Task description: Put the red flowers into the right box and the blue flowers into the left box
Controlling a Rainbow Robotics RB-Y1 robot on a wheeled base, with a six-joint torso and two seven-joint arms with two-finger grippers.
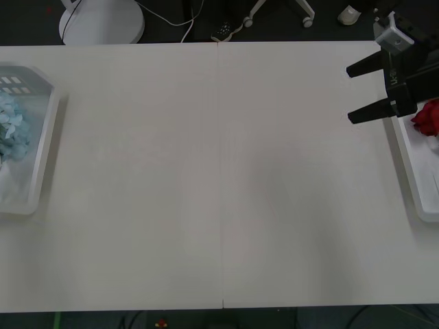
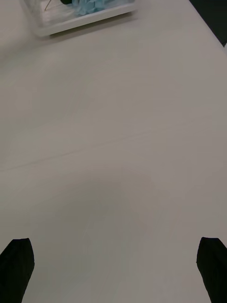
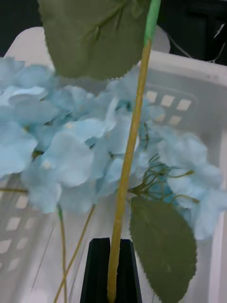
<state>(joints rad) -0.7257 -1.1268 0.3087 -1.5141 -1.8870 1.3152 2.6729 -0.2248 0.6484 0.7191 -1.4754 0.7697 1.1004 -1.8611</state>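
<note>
Right over the left box (image 3: 203,71), the left gripper (image 3: 112,270) is pinched on a blue flower's stem so the blue flowers (image 3: 71,142) land inside, while the right gripper (image 1: 357,92) sits spread beside the right box (image 1: 411,178) holding red flowers (image 1: 429,118).

left box (image 3: 198,85): glossy white plastic | blue flowers (image 3: 71,142): matt cloth petals

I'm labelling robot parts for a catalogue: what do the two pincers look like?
The right pincer has two black, tapered, pointed fingers on a black body with a small grey block on top. The left pincer has flat matte-black fingers with squared tips.
</note>
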